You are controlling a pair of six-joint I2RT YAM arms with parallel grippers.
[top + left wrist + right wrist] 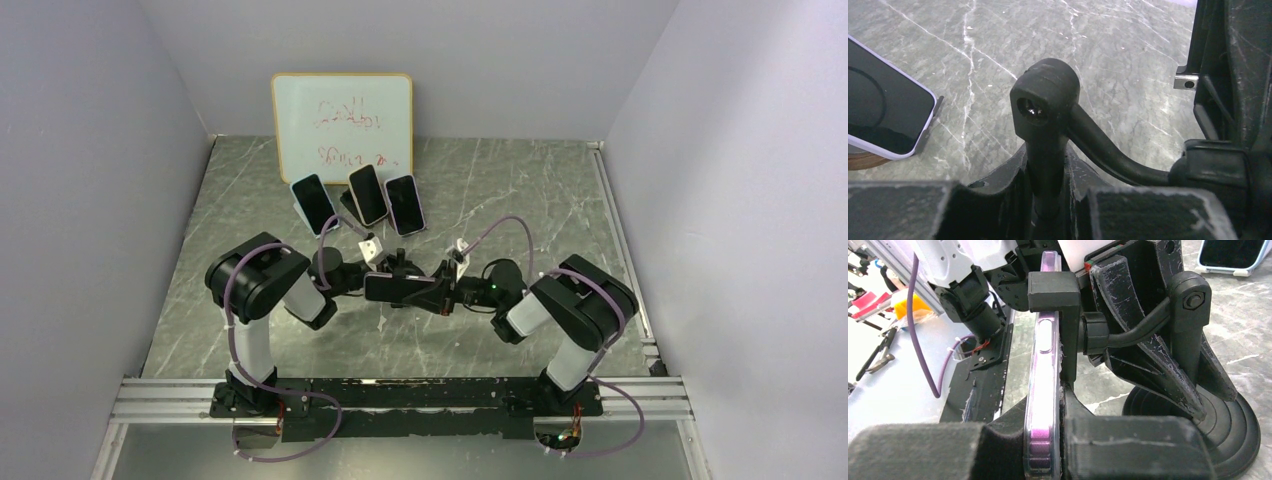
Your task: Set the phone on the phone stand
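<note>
Where the two arms rise from the aluminium rail at the near edge of the grey marbled table, both reach inward and meet over its middle. On the nearer side of that meeting point the right gripper is clamped on the phone, its pads pressing the front and back of the clear, purple-tinted case at one short end. The phone stands on edge, lying lengthwise between the two wrists in the top view. Its upper long edge sits under the black hook of the phone stand, with its back against the holder. The left gripper is closed around the stand's upright post, one finger on each side, just below the bolted hinge from which a curved arm runs to the holder. The stand's round base appears to rest on the table. Farther back, a row of three other phones leans on separate stands. Behind them a scribbled whiteboard stands against the back wall.
</note>
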